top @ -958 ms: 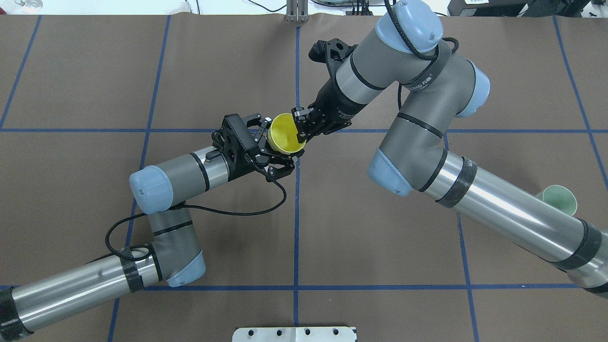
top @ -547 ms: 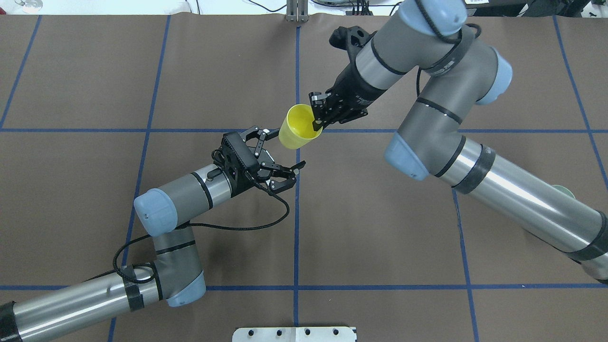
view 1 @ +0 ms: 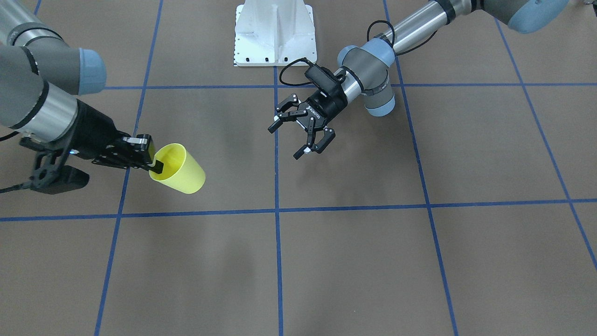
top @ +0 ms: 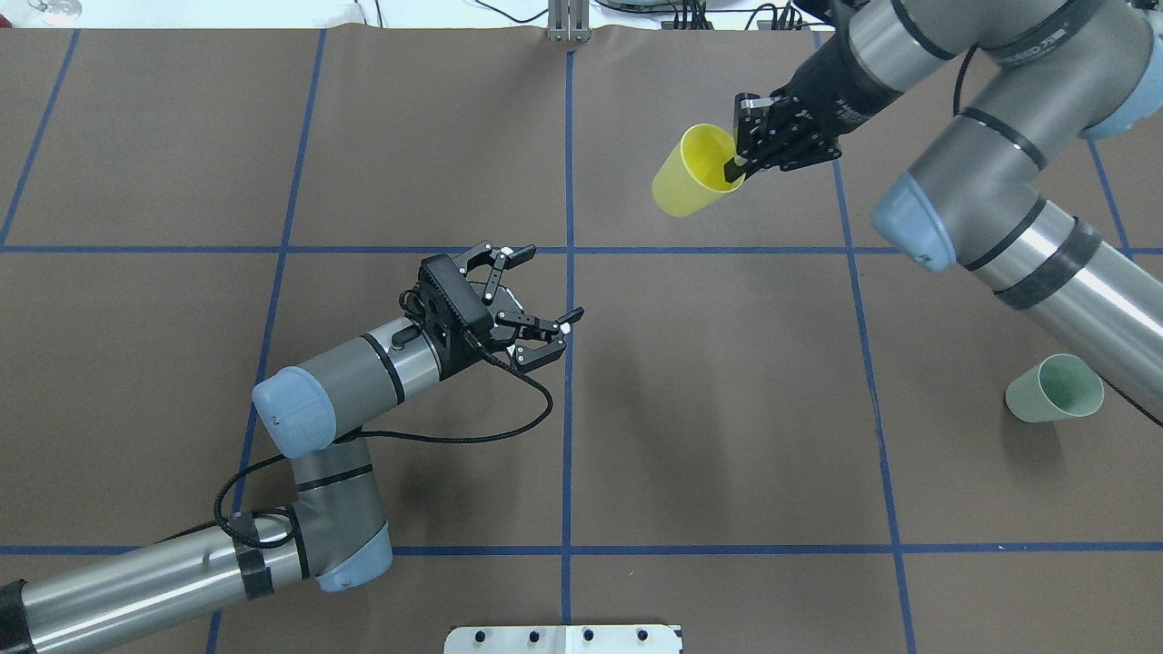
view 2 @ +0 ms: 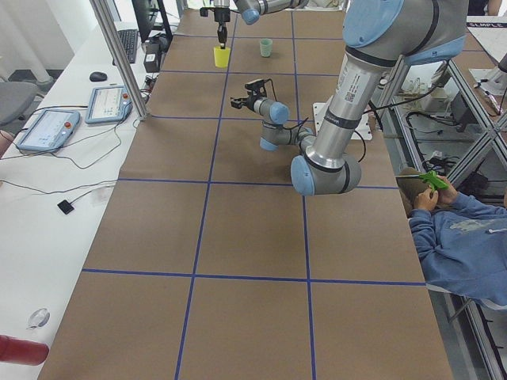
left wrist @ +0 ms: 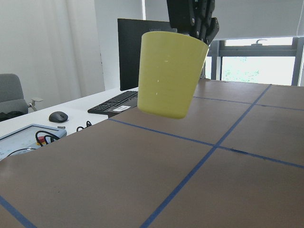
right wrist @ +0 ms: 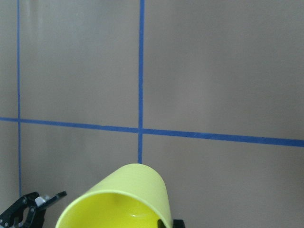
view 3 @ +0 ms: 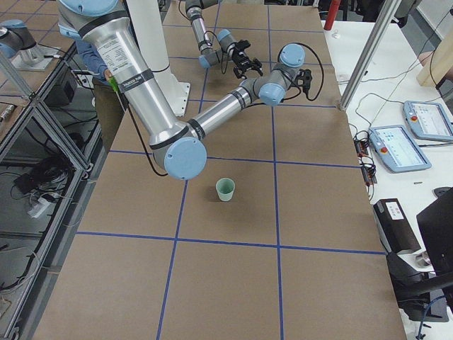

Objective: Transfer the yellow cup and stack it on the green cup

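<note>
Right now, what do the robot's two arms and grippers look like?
Both the left arm and right arm have silver tubes, grey links, pale blue joint caps and black bands. The left gripper and right gripper are black, two-fingered, with white lettering. A black cable loops off the left wrist.

Grey arms, blue joint caps, blk pincers

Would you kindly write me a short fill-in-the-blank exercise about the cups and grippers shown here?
The yellow cup hangs above the table, pinched at its ____ by the right gripper.
The left gripper, holding nothing, has its jaws ____.
The green cup stands ____ on the table, apart from both grippers.
Missing words: rim; open; upright.
</note>
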